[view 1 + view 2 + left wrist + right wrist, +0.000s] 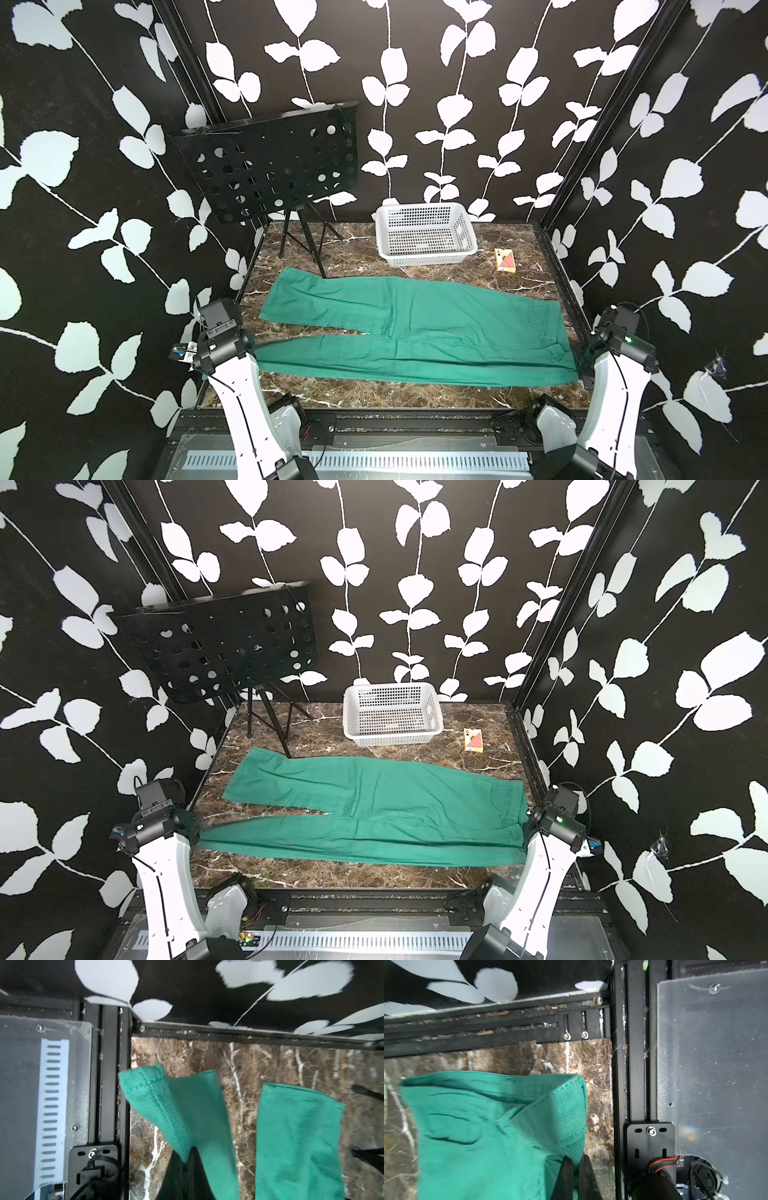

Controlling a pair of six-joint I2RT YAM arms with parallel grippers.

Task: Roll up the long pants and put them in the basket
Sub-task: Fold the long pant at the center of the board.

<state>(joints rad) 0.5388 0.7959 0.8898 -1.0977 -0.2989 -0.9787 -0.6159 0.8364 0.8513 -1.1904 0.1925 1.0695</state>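
I am standing in what is looking like a robot test lab. Two white robot arms (237,390) are sitting on a black metal frame (415,424), wires (662,1164) are showing, and leaf-paper walls (75,232) are boxing in the marble-look bench (374,392).

In both top views the left arm (237,374) covered the near cuff of the pants (415,328), and the right arm (609,374) covered the waistband's near corner. The left gripper (186,1155) and right gripper (576,1159) were hidden there (only their dark tips entered the wrist views). In those views the cloth was blurred and ran off the frame. The print on the box (505,261) was too small to read.
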